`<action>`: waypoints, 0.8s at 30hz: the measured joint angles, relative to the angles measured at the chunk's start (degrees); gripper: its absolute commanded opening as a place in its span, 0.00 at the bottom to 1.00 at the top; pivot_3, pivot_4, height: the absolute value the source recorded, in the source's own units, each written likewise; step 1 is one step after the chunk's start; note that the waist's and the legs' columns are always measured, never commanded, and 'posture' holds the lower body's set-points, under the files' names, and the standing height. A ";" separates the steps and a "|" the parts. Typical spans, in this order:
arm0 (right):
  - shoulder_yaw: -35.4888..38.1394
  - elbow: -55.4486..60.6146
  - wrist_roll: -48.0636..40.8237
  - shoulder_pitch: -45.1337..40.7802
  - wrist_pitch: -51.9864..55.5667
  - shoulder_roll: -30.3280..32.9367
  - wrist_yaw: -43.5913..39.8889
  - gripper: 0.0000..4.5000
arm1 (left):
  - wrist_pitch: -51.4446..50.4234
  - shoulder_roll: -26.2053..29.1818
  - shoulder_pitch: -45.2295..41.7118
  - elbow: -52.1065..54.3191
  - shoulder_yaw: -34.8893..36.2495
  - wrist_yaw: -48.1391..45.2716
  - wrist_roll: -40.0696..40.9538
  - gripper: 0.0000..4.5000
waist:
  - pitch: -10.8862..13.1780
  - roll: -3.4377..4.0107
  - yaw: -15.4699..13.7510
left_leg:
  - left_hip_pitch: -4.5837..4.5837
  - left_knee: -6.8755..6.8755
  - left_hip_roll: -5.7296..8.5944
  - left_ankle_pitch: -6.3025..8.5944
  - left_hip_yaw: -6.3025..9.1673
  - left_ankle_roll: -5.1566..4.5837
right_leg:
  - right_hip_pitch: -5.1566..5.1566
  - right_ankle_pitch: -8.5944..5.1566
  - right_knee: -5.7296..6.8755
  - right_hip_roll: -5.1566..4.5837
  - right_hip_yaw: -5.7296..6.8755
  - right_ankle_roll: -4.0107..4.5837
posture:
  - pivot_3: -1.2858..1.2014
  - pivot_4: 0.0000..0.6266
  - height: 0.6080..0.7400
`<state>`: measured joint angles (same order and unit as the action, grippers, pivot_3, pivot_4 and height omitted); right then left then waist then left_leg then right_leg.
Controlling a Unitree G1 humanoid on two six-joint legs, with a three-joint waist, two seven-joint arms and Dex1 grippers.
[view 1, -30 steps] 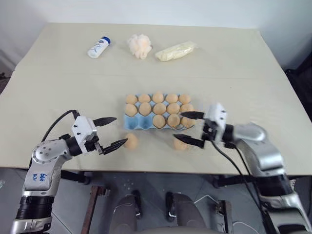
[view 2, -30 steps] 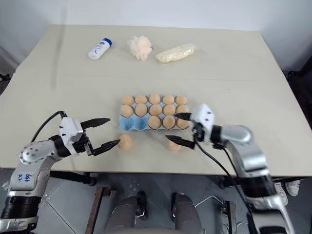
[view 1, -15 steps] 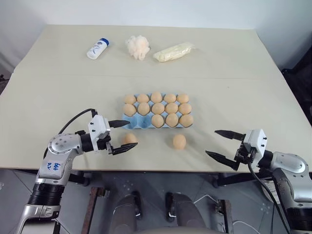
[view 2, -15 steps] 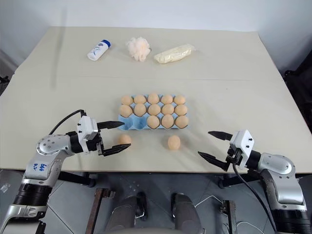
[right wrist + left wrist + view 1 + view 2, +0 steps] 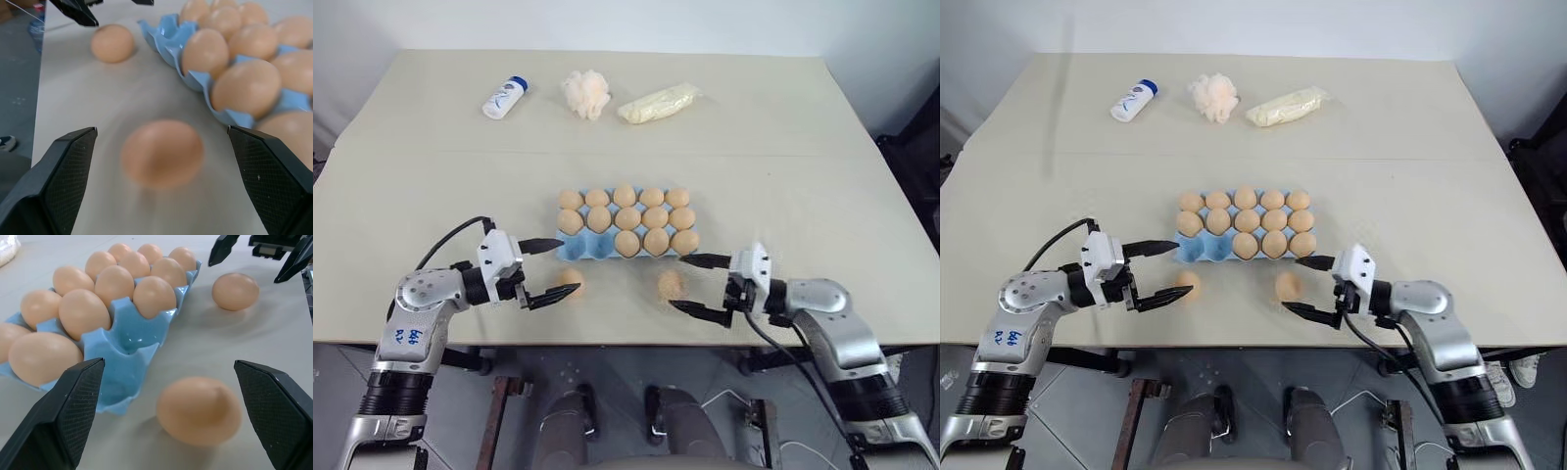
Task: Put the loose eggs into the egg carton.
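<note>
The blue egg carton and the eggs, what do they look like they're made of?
The egg carton looks like thin moulded plastic: smooth, slightly glossy walls with sharp edges. The loose eggs have a matte, even tan surface without speckles; real shell or imitation, the look leaves it open.

Your light blue egg carton [image 5: 576, 247] near the tabletop's front, thirteen tan eggs seated, two front-left cups empty, two loose eggs [image 5: 671, 284] [image 5: 570, 282] lying just before it

Far side of table [image 5: 822, 157]: white bottle w/ blue cap [image 5: 503, 97], peach puff [image 5: 585, 93], pale bag [image 5: 658, 102].
</note>
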<state>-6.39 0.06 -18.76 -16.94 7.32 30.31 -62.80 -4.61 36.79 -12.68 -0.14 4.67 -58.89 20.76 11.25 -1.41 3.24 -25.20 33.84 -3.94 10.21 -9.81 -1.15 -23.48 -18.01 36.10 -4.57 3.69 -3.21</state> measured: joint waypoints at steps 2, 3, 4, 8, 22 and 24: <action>-2.07 -3.49 1.94 -1.76 -1.09 -1.59 -0.11 0.95 | -0.30 0.02 1.54 0.99 0.50 0.60 0.09 1.00 | 0.00 -0.01 0.06 | -0.01 0.00 0.00 0.00 0.00 0.00 | -0.01 0.00 0.01 0.00 0.00 -0.01 | 0.52 0.24 1.00; -3.02 -4.97 2.70 -2.06 -1.52 -2.32 -0.13 0.91 | -0.40 0.03 2.14 1.75 0.82 0.75 0.17 1.00 | 0.00 -0.01 0.08 | -0.01 0.00 0.00 0.00 0.00 0.00 | -0.03 0.00 0.02 0.00 -0.01 -0.01 | 0.52 0.24 1.00; -3.79 -6.21 3.39 -2.16 -2.13 -2.81 -0.15 0.86 | -0.43 0.10 2.34 2.12 1.21 0.91 0.24 1.00 | 0.00 -0.01 0.03 | -0.01 -0.01 -0.01 0.00 0.00 0.00 | -0.04 0.00 0.03 0.00 0.00 0.00 | 0.52 0.24 1.00; -4.64 -8.42 4.52 -3.20 -4.48 -3.95 -0.24 0.55 | -0.66 0.82 3.60 3.06 3.07 1.75 0.27 1.00 | 0.00 -0.01 0.00 | -0.01 0.00 0.01 0.00 -0.01 0.00 | -0.02 0.01 0.03 -0.02 -0.01 -0.02 | 0.52 0.24 1.00; -8.56 -2.66 4.28 -17.05 4.93 -12.94 3.37 0.52 | -0.62 1.97 11.89 3.84 10.03 4.42 0.89 1.00 | -0.02 -0.03 1.48 | 0.00 -0.19 -0.02 -0.03 -0.02 0.09 | -0.20 -0.02 0.15 -0.03 -0.05 0.05 | 0.52 0.24 1.00; -9.77 -5.61 6.03 -20.19 5.34 -15.35 5.04 0.52 | -0.62 1.97 12.73 3.95 10.58 5.03 1.04 1.00 | -0.02 -0.03 1.54 | -0.03 -0.24 0.02 -0.04 -0.04 0.10 | -0.23 -0.02 0.13 -0.08 -0.05 0.05 | 0.52 0.24 1.00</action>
<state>-16.16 -5.55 -12.72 -37.13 12.66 14.96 -57.75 -5.23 38.76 0.05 3.82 15.26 -53.86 21.80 11.23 -1.44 4.78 -25.23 33.60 -3.92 10.17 -9.85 -1.05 -23.71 -18.03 36.24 -4.64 3.64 -3.16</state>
